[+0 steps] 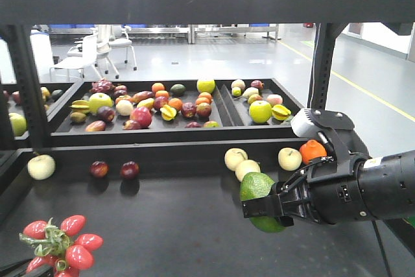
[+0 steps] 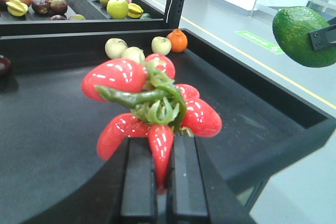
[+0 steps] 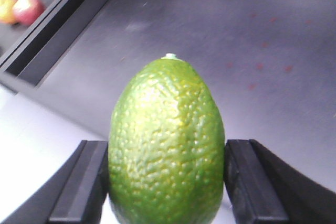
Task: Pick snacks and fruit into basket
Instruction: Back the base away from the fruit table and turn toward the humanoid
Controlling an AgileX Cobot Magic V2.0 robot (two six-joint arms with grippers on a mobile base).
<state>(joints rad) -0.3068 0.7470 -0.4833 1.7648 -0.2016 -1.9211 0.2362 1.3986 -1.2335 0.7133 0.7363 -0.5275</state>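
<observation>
My right gripper (image 1: pixel 266 209) is shut on the fruit (image 1: pixel 257 186), a pebbled green one, and holds it in the air over the right part of the lower black shelf. In the right wrist view the fruit (image 3: pixel 167 140) fills the gap at the right gripper (image 3: pixel 167 182), with a pad against each side. The same fruit (image 2: pixel 302 35) shows at the upper right of the left wrist view. My left gripper (image 2: pixel 160 182) is shut on one piece of a bunch of red tomatoes (image 2: pixel 152 103) with a green stem, also seen low at the left (image 1: pixel 61 244). The snacks and the basket are out of view.
On the lower black shelf (image 1: pixel 162 218) lie pale apples (image 1: pixel 241 160), an orange fruit (image 1: pixel 313 150), two dark red fruits (image 1: pixel 113 170) and a pale apple (image 1: pixel 41 167). Behind, black trays (image 1: pixel 224 111) hold several mixed fruits. A shelf post (image 1: pixel 322 63) stands at the right.
</observation>
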